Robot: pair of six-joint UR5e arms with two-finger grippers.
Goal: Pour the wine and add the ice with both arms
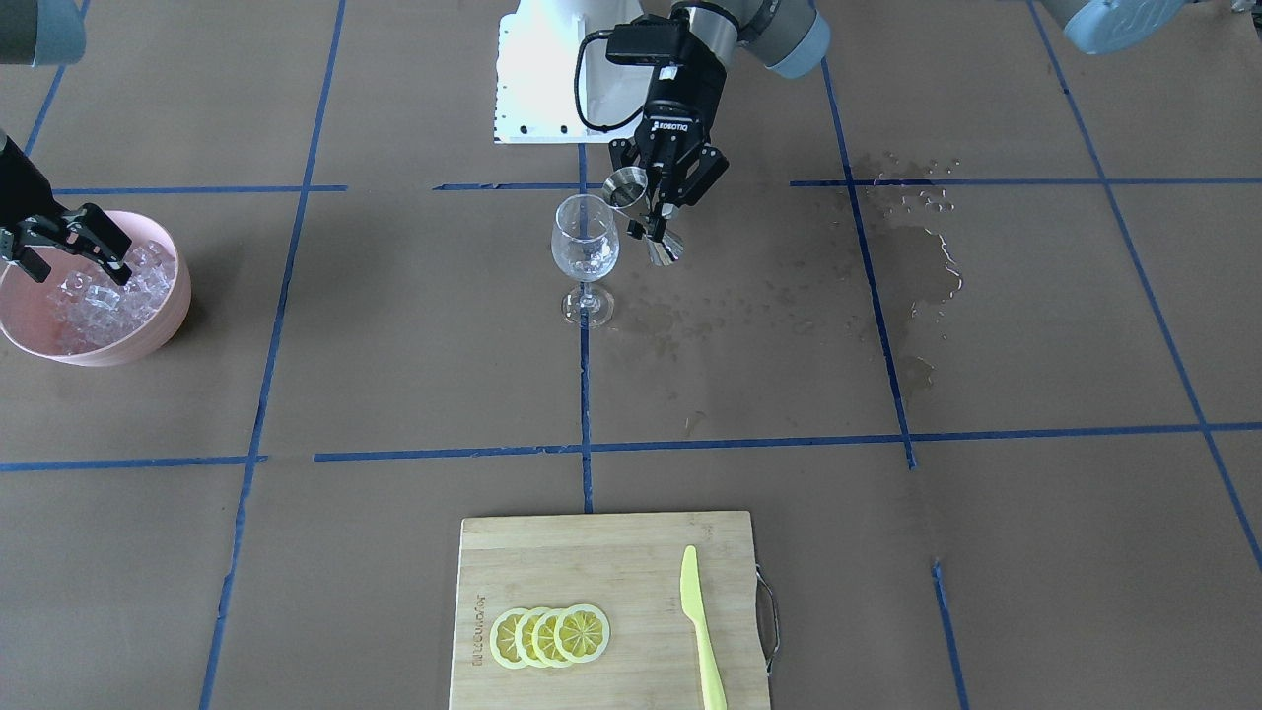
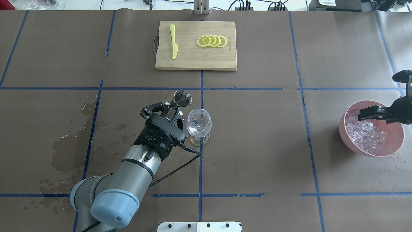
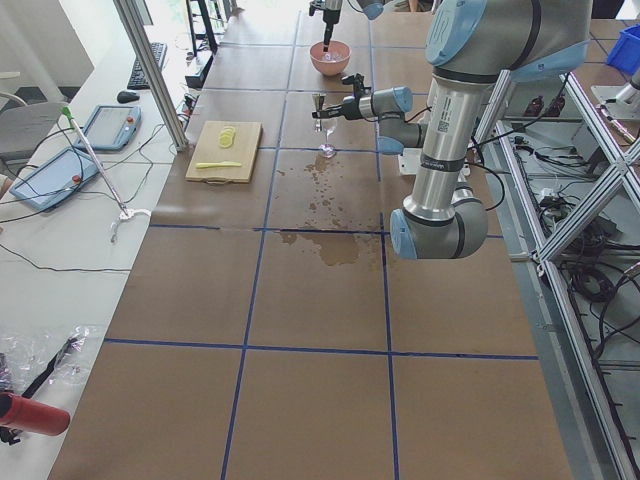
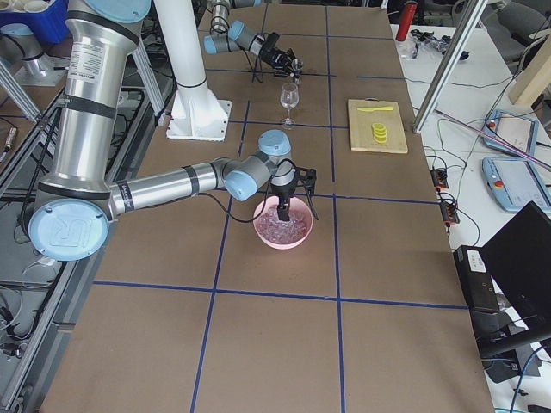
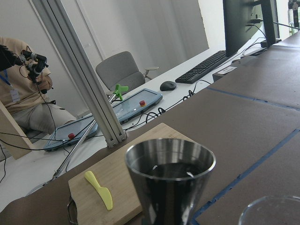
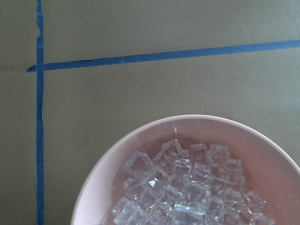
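My left gripper (image 2: 173, 112) is shut on a steel jigger (image 2: 182, 98), held tilted just beside the rim of an upright, clear wine glass (image 2: 199, 124). The same gripper (image 1: 656, 212), jigger (image 1: 624, 187) and glass (image 1: 585, 247) show in the front view. In the left wrist view the jigger (image 5: 169, 183) looks dark inside, and I cannot tell the wine in it. My right gripper (image 1: 69, 254) hangs open and empty over the heap of ice (image 1: 104, 291) in a pink bowl (image 1: 163, 325). The ice (image 6: 187, 187) shows in the lower part of the right wrist view.
A bamboo cutting board (image 2: 193, 59) at the far side carries several lemon slices (image 2: 212, 41) and a yellow knife (image 2: 173, 42). Wet spill patches (image 2: 69, 151) darken the paper on my left. The white pedestal (image 2: 199, 226) sits at the near edge.
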